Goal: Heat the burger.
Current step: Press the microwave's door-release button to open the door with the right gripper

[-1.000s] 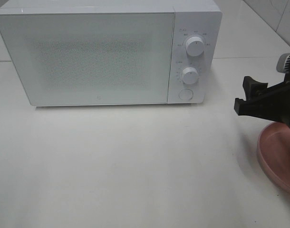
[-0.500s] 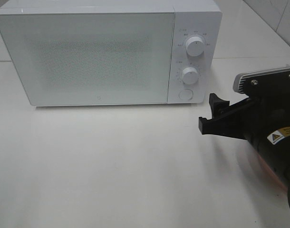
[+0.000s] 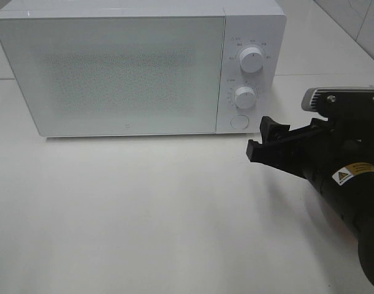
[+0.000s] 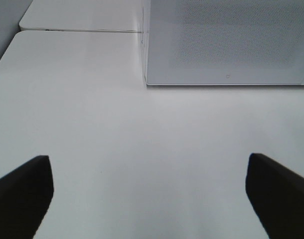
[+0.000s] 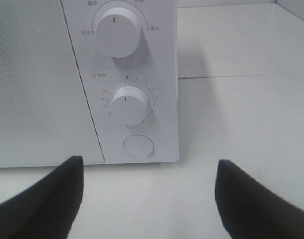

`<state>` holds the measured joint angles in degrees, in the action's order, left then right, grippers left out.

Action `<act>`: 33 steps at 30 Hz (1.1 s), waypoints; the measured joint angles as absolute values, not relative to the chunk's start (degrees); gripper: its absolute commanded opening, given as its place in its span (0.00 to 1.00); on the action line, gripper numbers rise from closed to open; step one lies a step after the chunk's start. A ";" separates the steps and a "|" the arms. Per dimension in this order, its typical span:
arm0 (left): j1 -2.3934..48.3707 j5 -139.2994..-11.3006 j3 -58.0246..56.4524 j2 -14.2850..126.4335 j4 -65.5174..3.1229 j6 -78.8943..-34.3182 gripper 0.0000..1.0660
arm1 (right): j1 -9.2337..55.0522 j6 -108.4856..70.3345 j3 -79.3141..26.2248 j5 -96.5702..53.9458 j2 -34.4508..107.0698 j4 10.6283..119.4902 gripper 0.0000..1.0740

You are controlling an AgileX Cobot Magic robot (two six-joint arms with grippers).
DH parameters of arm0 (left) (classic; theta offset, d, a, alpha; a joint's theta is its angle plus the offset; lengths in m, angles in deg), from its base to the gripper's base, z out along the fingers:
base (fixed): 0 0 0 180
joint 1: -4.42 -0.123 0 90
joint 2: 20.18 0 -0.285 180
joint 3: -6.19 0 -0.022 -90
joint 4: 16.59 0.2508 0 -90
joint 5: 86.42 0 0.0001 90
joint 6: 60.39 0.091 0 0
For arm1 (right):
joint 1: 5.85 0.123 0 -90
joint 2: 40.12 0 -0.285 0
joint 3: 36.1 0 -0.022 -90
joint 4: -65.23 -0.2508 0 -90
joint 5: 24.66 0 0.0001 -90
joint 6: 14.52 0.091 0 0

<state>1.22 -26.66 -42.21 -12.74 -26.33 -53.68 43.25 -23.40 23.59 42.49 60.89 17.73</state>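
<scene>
We saw the right arm (image 3: 352, 196) reach in from the right edge of the high view. Its dark forearm slanted low over the white table (image 3: 144, 220) toward the microwave (image 3: 113, 67). The right gripper (image 3: 261, 138) pointed at the lower corner of the control panel, near the round button (image 3: 238, 121) but not touching it. Its jaws stood wide, with nothing between them. In the right wrist view its two dark fingers (image 5: 42, 199) framed that button, and the lower knob (image 5: 126, 104) and upper knob (image 5: 117, 30) sat higher on the panel.

The left gripper (image 4: 149, 194) lay outside the high view. Its own wrist camera showed its fingers spread wide and empty above bare table, facing the microwave's door (image 4: 231, 40) from well back. The door was closed.

None of the three views showed the burger, so we could not tell where it was.
</scene>
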 measured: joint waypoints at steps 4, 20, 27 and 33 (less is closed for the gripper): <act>1.22 -26.66 -42.21 -12.74 -26.33 -53.68 0.92 | 43.25 -7.99 23.59 42.54 60.89 17.73 0.61; 1.22 -26.66 -42.21 -12.74 -26.33 -53.68 0.92 | 43.25 34.35 23.47 42.49 60.89 17.79 0.22; 1.22 -26.66 -42.21 -12.74 -26.33 -53.68 0.92 | 43.25 51.48 23.47 42.54 60.89 17.79 0.08; 1.22 -26.66 -42.21 -12.74 -26.33 -53.68 0.92 | 43.25 56.70 23.47 41.74 60.89 17.79 0.00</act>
<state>1.22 -26.66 -42.21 -12.74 -26.33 -53.68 43.25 56.70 23.47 41.74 60.89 17.79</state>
